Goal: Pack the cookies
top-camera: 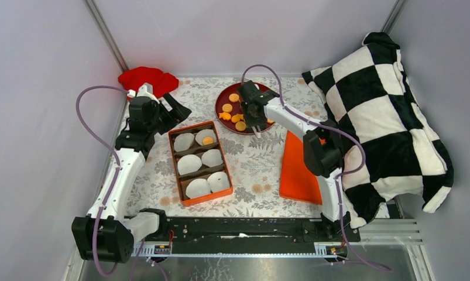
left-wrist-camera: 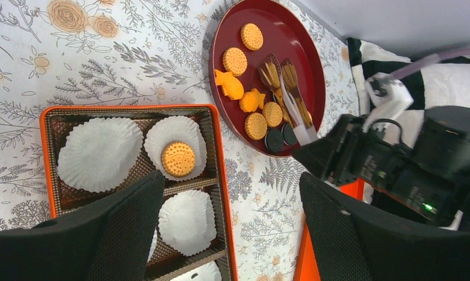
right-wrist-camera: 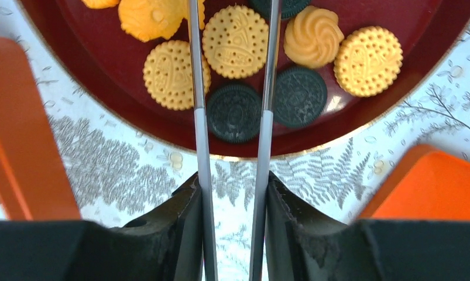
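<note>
Cookies [right-wrist-camera: 235,41] on red plate [right-wrist-camera: 68,61]; my R gripper [right-wrist-camera: 232,187] clamps tongs [right-wrist-camera: 198,117], arms narrowly apart over them; L gripper [left-wrist-camera: 231,187] wide open above box [left-wrist-camera: 127,107].

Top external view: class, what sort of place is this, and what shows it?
Probably an enclosed robot test cell: plain grey walls, two white-and-black robot arms on a metal rail, floral-patterned tablecloth.
</note>
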You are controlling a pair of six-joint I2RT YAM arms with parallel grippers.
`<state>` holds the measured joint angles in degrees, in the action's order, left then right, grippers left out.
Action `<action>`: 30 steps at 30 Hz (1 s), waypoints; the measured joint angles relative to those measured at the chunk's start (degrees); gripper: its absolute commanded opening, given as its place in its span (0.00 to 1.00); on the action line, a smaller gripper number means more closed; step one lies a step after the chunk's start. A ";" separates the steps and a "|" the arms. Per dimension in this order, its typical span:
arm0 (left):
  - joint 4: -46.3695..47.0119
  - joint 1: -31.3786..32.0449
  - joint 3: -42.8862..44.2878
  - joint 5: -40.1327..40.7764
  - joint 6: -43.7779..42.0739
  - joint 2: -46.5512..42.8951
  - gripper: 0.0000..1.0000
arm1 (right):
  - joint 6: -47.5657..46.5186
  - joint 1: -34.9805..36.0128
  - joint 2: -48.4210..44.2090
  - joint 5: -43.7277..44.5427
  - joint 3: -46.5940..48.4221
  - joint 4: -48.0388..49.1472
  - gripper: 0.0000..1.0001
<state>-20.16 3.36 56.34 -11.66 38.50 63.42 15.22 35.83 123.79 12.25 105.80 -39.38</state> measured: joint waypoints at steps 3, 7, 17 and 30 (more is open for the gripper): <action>-0.44 -0.07 0.44 0.07 0.02 0.02 0.89 | 0.02 0.07 -4.61 -0.96 -2.64 0.04 0.05; -0.87 -0.70 3.21 0.15 0.46 0.72 0.90 | 0.04 0.96 -12.20 -1.88 -4.90 0.04 0.05; -0.61 -18.75 8.76 -6.58 7.58 7.04 0.88 | -0.02 15.06 -16.83 -5.38 -2.64 -1.42 0.05; -0.76 -20.46 7.17 -10.95 9.16 7.08 0.88 | -0.68 23.93 -2.84 -10.10 7.54 -3.91 0.08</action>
<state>-20.93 -17.10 63.51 -22.61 47.66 70.50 14.55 59.77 120.95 2.15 113.34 -43.29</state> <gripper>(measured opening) 0.884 0.418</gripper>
